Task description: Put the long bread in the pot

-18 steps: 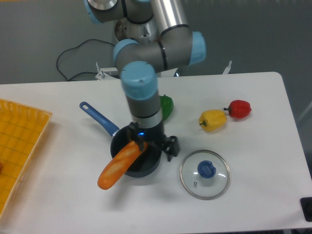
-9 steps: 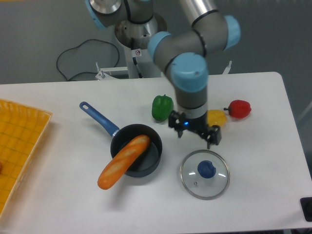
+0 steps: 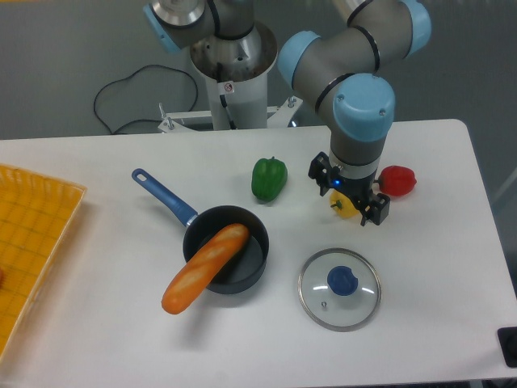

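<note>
Gripper (image 3: pixel 349 196) hangs over the yellow pepper (image 3: pixel 342 208), jaws apart, holding nothing, well clear of the pot (image 3: pixel 227 260). Bread (image 3: pixel 204 268) lies with one end in the pot, other end over the rim above the counter (image 3: pixel 105 323); placing looks done; next move only needs retreat.

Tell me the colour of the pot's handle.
Blue; the pot handle shows clearly in the fixed camera view.

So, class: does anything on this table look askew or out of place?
Yes. The bread lies tilted across the pot: one end rests inside, the other sticks out over the rim toward the front left, because it is longer than the pot is wide. The lid lies flat beside the pot, not on it.
</note>
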You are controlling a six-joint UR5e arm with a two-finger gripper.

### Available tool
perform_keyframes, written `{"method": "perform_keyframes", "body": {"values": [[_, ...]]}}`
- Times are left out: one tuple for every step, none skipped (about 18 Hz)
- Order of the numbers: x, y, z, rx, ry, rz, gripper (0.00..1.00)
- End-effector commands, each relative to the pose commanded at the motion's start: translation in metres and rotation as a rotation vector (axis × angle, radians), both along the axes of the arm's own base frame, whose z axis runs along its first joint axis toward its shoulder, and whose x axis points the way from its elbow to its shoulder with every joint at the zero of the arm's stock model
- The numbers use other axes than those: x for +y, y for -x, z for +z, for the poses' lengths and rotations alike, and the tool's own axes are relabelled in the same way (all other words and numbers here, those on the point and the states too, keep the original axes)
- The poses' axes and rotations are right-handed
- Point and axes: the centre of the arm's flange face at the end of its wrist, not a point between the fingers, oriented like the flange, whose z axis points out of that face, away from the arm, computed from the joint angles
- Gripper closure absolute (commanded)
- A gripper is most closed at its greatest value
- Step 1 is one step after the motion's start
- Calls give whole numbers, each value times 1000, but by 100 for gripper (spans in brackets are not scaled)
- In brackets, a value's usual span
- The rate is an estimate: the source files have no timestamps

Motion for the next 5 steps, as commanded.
{"method": "perform_keyframes", "body": {"values": [[-3,0,-2,-2,3,5,0],[-3,0,-1,-1,2,5,0],[-4,0,-1,1,3,5,0],[-4,0,-1,0,3,5,0],[-4,0,-1,-1,4,5,0]]}}
